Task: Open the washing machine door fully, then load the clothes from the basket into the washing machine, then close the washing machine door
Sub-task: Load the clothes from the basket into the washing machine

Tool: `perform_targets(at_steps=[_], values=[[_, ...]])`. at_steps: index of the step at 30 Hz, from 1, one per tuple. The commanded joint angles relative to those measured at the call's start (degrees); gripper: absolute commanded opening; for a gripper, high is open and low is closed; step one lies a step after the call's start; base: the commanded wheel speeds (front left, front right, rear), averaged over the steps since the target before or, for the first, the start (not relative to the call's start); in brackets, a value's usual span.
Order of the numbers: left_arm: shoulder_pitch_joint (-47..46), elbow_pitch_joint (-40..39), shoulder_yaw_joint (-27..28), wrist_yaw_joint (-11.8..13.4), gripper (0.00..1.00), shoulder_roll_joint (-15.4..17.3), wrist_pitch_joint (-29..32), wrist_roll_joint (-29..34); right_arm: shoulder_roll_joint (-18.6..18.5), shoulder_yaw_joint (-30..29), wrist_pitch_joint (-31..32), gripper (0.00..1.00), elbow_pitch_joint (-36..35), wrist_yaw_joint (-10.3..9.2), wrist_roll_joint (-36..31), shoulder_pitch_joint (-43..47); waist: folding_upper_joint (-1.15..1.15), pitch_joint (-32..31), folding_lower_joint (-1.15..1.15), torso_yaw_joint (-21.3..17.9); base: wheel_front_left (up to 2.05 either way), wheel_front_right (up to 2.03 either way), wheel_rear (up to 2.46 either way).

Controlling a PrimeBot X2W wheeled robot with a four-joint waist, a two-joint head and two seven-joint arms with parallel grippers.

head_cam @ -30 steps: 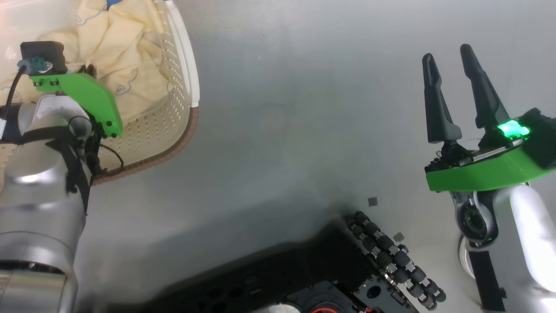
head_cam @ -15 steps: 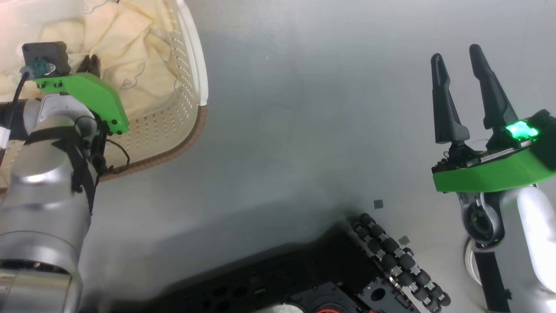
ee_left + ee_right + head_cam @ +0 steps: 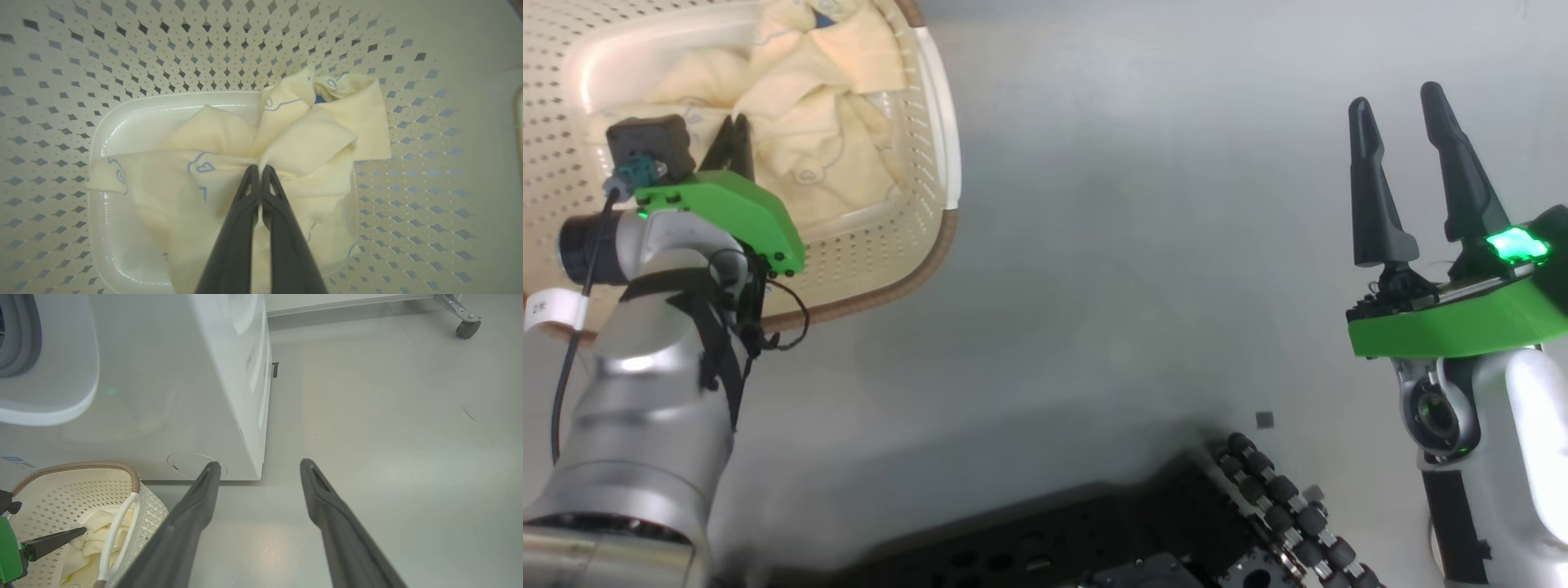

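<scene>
The cream-white perforated basket (image 3: 915,245) stands on the floor at the upper left of the head view, and the pale yellow clothes (image 3: 825,122) lie bunched inside it. My left gripper (image 3: 734,140) reaches down into the basket. In the left wrist view it (image 3: 259,168) is shut, pinching a gathered fold of the clothes (image 3: 306,139) above the basket's floor (image 3: 122,134). My right gripper (image 3: 1403,114) hangs open over bare floor, holding nothing. Past the right gripper (image 3: 260,464) stands the white washing machine (image 3: 163,396), with the basket (image 3: 81,486) in front of it. The washing machine door is out of view.
My dark wheeled base with its roller wheel (image 3: 1282,498) fills the bottom middle of the head view. A small dark square (image 3: 1264,420) lies on the grey floor. A caster of a frame (image 3: 466,328) stands far to the right of the machine.
My left gripper has shut on a fold of the clothes in the basket. The head camera has shifted, so the basket sits further right and lower in view. The right gripper stays open.
</scene>
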Motion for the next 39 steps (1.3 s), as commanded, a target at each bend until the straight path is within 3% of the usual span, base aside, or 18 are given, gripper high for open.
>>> perform_targets(at_steps=[1,20,39], values=[[2.8,-1.3,1.0,-0.1,0.00,1.2,-0.7,-0.5,-0.9,0.5,-0.4,1.00,-1.4,-0.16,-0.2,2.0,0.00,-1.3,0.00,1.2,0.00,0.00,0.00],[23.4,-31.3,4.0,3.0,0.00,-0.7,-0.8,3.9,-1.7,-1.0,-0.4,1.00,-1.2,-0.16,-1.0,4.8,0.00,-13.2,0.00,7.8,0.00,0.00,0.00],[46.8,-51.8,6.0,5.8,0.00,-1.4,-0.8,8.1,-0.7,-1.0,-0.4,1.00,1.3,-0.16,-1.4,12.2,0.00,-31.9,0.00,9.9,0.00,0.00,0.00]])
